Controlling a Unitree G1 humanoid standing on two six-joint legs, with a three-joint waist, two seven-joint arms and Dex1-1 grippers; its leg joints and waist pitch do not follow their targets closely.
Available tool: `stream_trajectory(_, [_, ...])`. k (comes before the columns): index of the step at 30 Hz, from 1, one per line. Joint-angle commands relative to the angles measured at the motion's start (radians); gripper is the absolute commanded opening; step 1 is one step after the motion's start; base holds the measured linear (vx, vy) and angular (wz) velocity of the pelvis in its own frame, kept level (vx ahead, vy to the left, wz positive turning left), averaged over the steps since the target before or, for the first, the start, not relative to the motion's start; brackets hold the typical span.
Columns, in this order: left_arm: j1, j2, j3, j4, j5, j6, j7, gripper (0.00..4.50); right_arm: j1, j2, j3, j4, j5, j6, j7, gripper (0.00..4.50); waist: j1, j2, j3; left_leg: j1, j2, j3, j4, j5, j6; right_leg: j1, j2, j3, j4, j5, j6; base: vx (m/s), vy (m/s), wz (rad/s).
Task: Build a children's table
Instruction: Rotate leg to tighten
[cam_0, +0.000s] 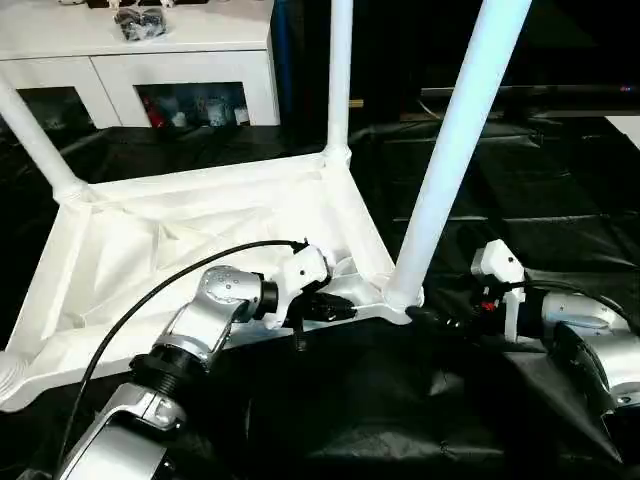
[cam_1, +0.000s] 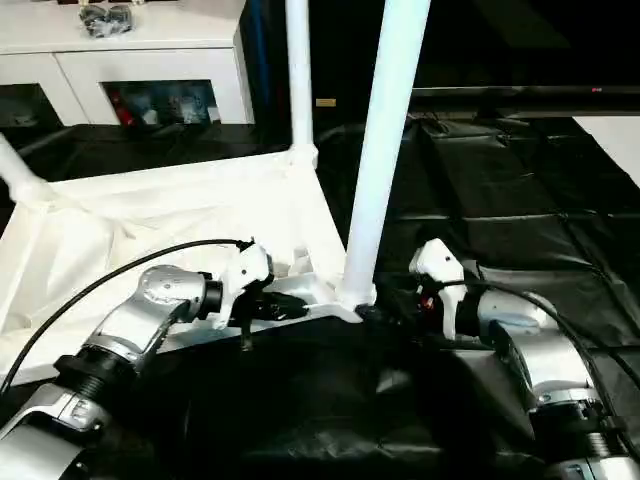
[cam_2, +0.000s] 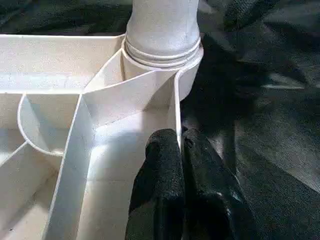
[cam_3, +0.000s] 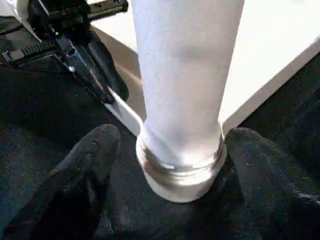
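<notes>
Black-draped floor; upright white tapered tube leg (cam_0: 450, 150) between right gripper (cam_3: 172, 165) fingers — spread, at twelve o'clock; left gripper (cam_2: 179, 150) pinches upturned white ribbed plastic tabletop (cam_0: 150, 240) rim.

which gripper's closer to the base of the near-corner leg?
Right. The right gripper straddles the leg at its base, a finger on each side. The left gripper pinches the tabletop rim beside that corner socket, a little off the leg.

White tabletop (cam_0: 200, 215) and white legs (cam_0: 455, 150) on a black cloth (cam_0: 560, 200). Silver arms (cam_0: 210, 320) with black fingers (cam_2: 165, 190). The cabinet (cam_0: 150, 50) is white.
</notes>
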Motion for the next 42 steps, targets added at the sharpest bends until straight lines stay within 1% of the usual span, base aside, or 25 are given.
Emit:
stream_trajectory(1, [0.005, 0.013, -0.023, -0.046, -0.005, -0.014, -0.049, 0.0, -0.027, 0.018, 0.021, -0.009, -0.021, -0.024, -0.007, 3.95, 0.001, -0.018, -0.062, 0.008, 0.036, -0.015, -0.06, -0.166, 0.087, 0.049, -0.057, 0.034, -0.076, -0.163, -0.248, 0.0, 0.0, 0.0])
stream_trajectory(4, [0.007, 0.021, -0.03, -0.049, 0.005, -0.018, -0.052, 0.0, -0.039, 0.03, 0.032, 0.003, -0.014, -0.018, -0.003, 3.95, 0.0, -0.018, -0.063, 0.01, 0.036, -0.015, -0.06, -0.166, 0.084, 0.048, -0.056, 0.034, -0.073, -0.16, -0.25, 0.0, 0.0, 0.0])
stream_trajectory(6, [0.007, 0.025, -0.034, -0.047, 0.01, -0.02, -0.051, 0.0, -0.047, 0.037, 0.04, 0.01, -0.011, -0.01, -0.001, 3.59, 0.003, -0.019, -0.062, 0.012, 0.037, -0.013, -0.06, -0.168, 0.08, 0.047, -0.056, 0.035, -0.074, -0.162, -0.249, 0.0, 0.0, 0.0])
stream_trajectory(8, [0.006, 0.028, -0.036, -0.046, 0.013, -0.02, -0.051, 0.0, -0.055, 0.046, 0.044, 0.018, -0.013, -0.012, -0.002, 3.59, 0.004, -0.019, -0.063, 0.009, 0.037, -0.015, -0.06, -0.159, 0.079, 0.049, -0.056, 0.035, -0.071, -0.147, -0.251, 0.0, 0.0, 0.0])
stream_trajectory(9, [0.006, 0.031, -0.037, -0.046, 0.013, -0.018, -0.053, 0.0, -0.06, 0.052, 0.047, 0.023, -0.013, -0.012, 0.0, 3.4, 0.003, -0.019, -0.063, 0.008, 0.036, -0.015, -0.06, -0.158, 0.079, 0.05, -0.056, 0.034, -0.07, -0.144, -0.251, 0.0, 0.0, 0.0])
stream_trajectory(10, [0.006, 0.031, -0.037, -0.046, 0.013, -0.018, -0.053, 0.0, -0.06, 0.052, 0.047, 0.023, -0.013, -0.012, 0.0, 3.4, 0.002, -0.019, -0.063, 0.008, 0.035, -0.014, -0.059, -0.158, 0.08, 0.05, -0.056, 0.034, -0.07, -0.14, -0.251, 0.0, 0.0, 0.0])
stream_trajectory(11, [0.007, 0.036, -0.039, -0.05, 0.012, -0.013, -0.057, 0.0, -0.071, 0.062, 0.061, 0.033, -0.014, -0.006, 0.013, 3.2, 0.001, -0.021, -0.064, 0.009, 0.035, -0.014, -0.059, -0.156, 0.081, 0.05, -0.056, 0.034, -0.069, -0.137, -0.252, 0.0, 0.0, 0.0])
stream_trajectory(13, [0.008, 0.037, -0.039, -0.052, 0.012, -0.012, -0.057, 0.0, -0.073, 0.063, 0.063, 0.036, -0.016, -0.005, 0.018, 3.13, 0.001, -0.02, -0.063, 0.008, 0.035, -0.014, -0.058, -0.157, 0.081, 0.05, -0.057, 0.034, -0.07, -0.145, -0.251, 0.0, 0.0, 0.0])
stream_trajectory(14, [0.008, 0.038, -0.04, -0.052, 0.013, -0.012, -0.057, 0.0, -0.074, 0.065, 0.065, 0.04, -0.019, -0.006, 0.019, 3.03, 0.002, -0.023, -0.063, 0.009, 0.035, -0.013, -0.058, -0.156, 0.081, 0.05, -0.057, 0.034, -0.07, -0.148, -0.249, 0.0, 0.0, 0.0])
stream_trajectory(15, [0.008, 0.038, -0.04, -0.052, 0.013, -0.012, -0.057, 0.0, -0.074, 0.065, 0.065, 0.04, -0.019, -0.006, 0.019, 3.03, 0.003, -0.022, -0.063, 0.009, 0.036, -0.014, -0.058, -0.154, 0.08, 0.05, -0.057, 0.035, -0.069, -0.147, -0.249, 0.0, 0.0, 0.0])
stream_trajectory(16, [0.009, 0.039, -0.04, -0.053, 0.013, -0.011, -0.056, 0.0, -0.075, 0.066, 0.067, 0.043, -0.018, -0.008, 0.019, 2.8, 0.003, -0.022, -0.064, 0.008, 0.035, -0.014, -0.058, -0.149, 0.081, 0.051, -0.057, 0.035, -0.069, -0.143, -0.249, 0.0, 0.0, 0.0])
stream_trajectory(19, [0.009, 0.041, -0.04, -0.055, 0.013, -0.01, -0.056, 0.0, -0.076, 0.068, 0.068, 0.047, -0.018, -0.009, 0.02, 2.63, 0.003, -0.022, -0.064, 0.008, 0.034, -0.014, -0.057, -0.146, 0.081, 0.051, -0.057, 0.035, -0.069, -0.144, -0.248, 0.0, 0.0, 0.0])
stream_trajectory(20, [0.01, 0.042, -0.041, -0.055, 0.013, -0.01, -0.055, 0.0, -0.077, 0.069, 0.069, 0.05, -0.015, -0.008, 0.023, 2.52, 0.003, -0.024, -0.063, 0.008, 0.034, -0.013, -0.057, -0.146, 0.081, 0.051, -0.057, 0.035, -0.069, -0.146, -0.248, 0.0, 0.0, 0.0])
stream_trajectory(21, [0.011, 0.044, -0.04, -0.055, 0.013, -0.01, -0.053, 0.0, -0.079, 0.069, 0.072, 0.052, -0.014, -0.003, 0.026, 2.52, 0.003, -0.022, -0.063, 0.008, 0.034, -0.014, -0.058, -0.148, 0.081, 0.05, -0.057, 0.035, -0.07, -0.152, -0.248, 0.0, 0.0, 0.0])
stream_trajectory(23, [0.013, 0.046, -0.039, -0.055, 0.013, -0.009, -0.051, 0.0, -0.079, 0.07, 0.078, 0.052, -0.014, 0.004, 0.031, 2.25, 0.003, -0.021, -0.063, 0.008, 0.035, -0.014, -0.058, -0.148, 0.079, 0.051, -0.056, 0.034, -0.069, -0.151, -0.245, 0.0, 0.0, 0.0])
stream_trajectory(25, [0.012, 0.047, -0.039, -0.054, 0.013, -0.008, -0.05, 0.0, -0.078, 0.072, 0.08, 0.053, -0.016, 0.005, 0.032, 2.21, 0.003, -0.021, -0.064, 0.009, 0.034, -0.014, -0.057, -0.146, 0.079, 0.05, -0.056, 0.034, -0.068, -0.144, -0.247, 0.0, 0.0, 0.0])
stream_trajectory(26, [0.012, 0.047, -0.039, -0.053, 0.013, -0.008, -0.049, 0.0, -0.078, 0.073, 0.08, 0.054, -0.017, 0.005, 0.031, 2.07, 0.003, -0.019, -0.063, 0.009, 0.035, -0.014, -0.058, -0.149, 0.078, 0.05, -0.056, 0.034, -0.069, -0.144, -0.248, 0.0, 0.0, 0.0])
stream_trajectory(27, [0.011, 0.047, -0.039, -0.051, 0.014, -0.008, -0.046, 0.0, -0.077, 0.073, 0.081, 0.053, -0.017, 0.006, 0.031, 2.07, 0.003, -0.017, -0.064, 0.009, 0.034, -0.014, -0.057, -0.149, 0.077, 0.051, -0.056, 0.034, -0.068, -0.142, -0.249, 0.0, 0.0, 0.0])
stream_trajectory(31, [0.008, 0.046, -0.036, -0.045, 0.016, -0.007, -0.035, 0.0, -0.074, 0.077, 0.084, 0.052, -0.018, 0.007, 0.027, 2.02, 0.003, -0.017, -0.065, 0.009, 0.034, -0.014, -0.056, -0.152, 0.076, 0.051, -0.055, 0.034, -0.068, -0.131, -0.252, 0.0, 0.0, 0.0])
stream_trajectory(34, [-0.001, 0.023, -0.013, -0.028, 0.017, 0.015, 0.028, 0.0, -0.059, 0.113, 0.079, 0.065, -0.035, 0.003, -0.047, 2.0, 0.001, -0.017, -0.064, 0.009, 0.034, -0.014, -0.057, -0.16, 0.072, 0.051, -0.056, 0.034, -0.069, -0.141, -0.253, 0.0, 0.0, 0.0])
stream_trajectory(35, [-0.007, 0.01, -0.005, -0.019, 0.02, 0.026, 0.059, 0.0, -0.055, 0.138, 0.073, 0.084, -0.051, 0.002, -0.104, 1.99, -0.002, -0.019, -0.06, 0.011, 0.033, -0.014, -0.06, -0.183, 0.06, 0.048, -0.057, 0.035, -0.075, -0.192, -0.243, 0.0, 0.0, 0.0])
stream_trajectory(36, [-0.012, 0.001, -0.001, -0.012, 0.024, 0.033, 0.083, 0.0, -0.054, 0.156, 0.068, 0.101, -0.064, 0.0, -0.148, 1.99, -0.002, -0.019, -0.059, 0.012, 0.031, -0.014, -0.06, -0.193, 0.054, 0.047, -0.057, 0.034, -0.078, -0.218, -0.237, 0.0, 0.0, 0.0])
stream_trajectory(39, [-0.031, -0.037, 0.005, 0.022, 0.049, 0.044, 0.174, 0.0, -0.058, 0.232, 0.047, 0.178, -0.116, -0.01, -0.331, 1.97, -0.01, -0.019, -0.054, 0.017, 0.029, -0.018, -0.068, -0.24, 0.019, 0.042, -0.058, 0.033, -0.091, -0.345, -0.193, 0.0, 0.0, 0.0])
stream_trajectory(40, [-0.038, -0.053, 0.005, 0.033, 0.054, 0.05, 0.197, 0.0, -0.061, 0.259, 0.036, 0.201, -0.112, 0.004, -0.37, 1.97, -0.015, -0.014, -0.053, 0.015, 0.029, -0.021, -0.07, -0.257, 0.009, 0.042, -0.058, 0.033, -0.093, -0.372, -0.18, 0.0, 0.0, 0.0])
stream_trajectory(42, [-0.055, -0.087, 0.009, 0.059, 0.06, 0.066, 0.25, 0.0, -0.072, 0.311, 0.017, 0.25, -0.108, 0.025, -0.453, 1.96, -0.025, -0.012, -0.053, 0.02, 0.028, -0.022, -0.074, -0.299, -0.005, 0.036, -0.055, 0.034, -0.098, -0.391, -0.171, 0.0, 0.0, 0.0])
